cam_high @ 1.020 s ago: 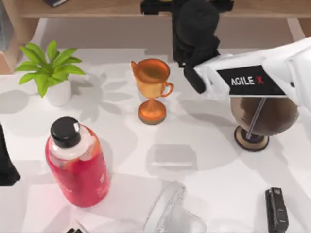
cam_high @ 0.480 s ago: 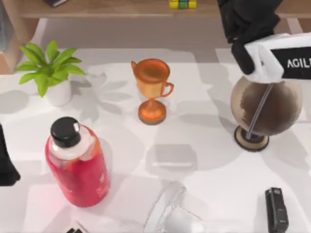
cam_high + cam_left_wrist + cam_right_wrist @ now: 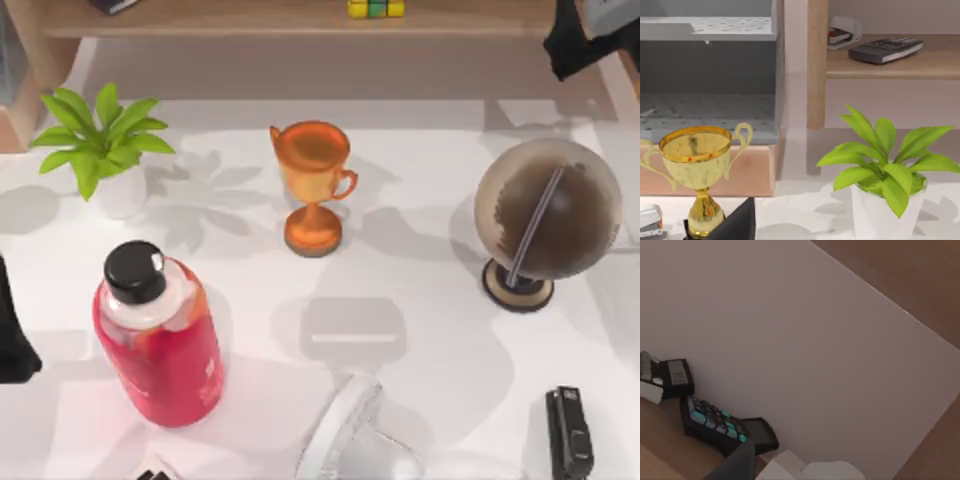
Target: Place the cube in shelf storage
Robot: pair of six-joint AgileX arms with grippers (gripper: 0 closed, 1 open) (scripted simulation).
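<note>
Cube: the cube (image 3: 376, 8) sits on the shelf storage (image 3: 250, 20) board at the top view's far edge, behind the copper trophy (image 3: 313, 185); nothing grips it.
Right gripper: the right gripper (image 3: 585, 40) is at the top view's upper right corner, beside the shelf and above the globe (image 3: 545, 215); I cannot tell how its fingers stand.
Left arm: parked at the top view's left edge, near the red bottle (image 3: 160, 335); finger state cannot be told.
Table: potted plant (image 3: 100, 145) at the left, black stapler (image 3: 570, 432) at the lower right.
Shelf contents: calculator (image 3: 885, 49) on the board in the left wrist view.
</note>
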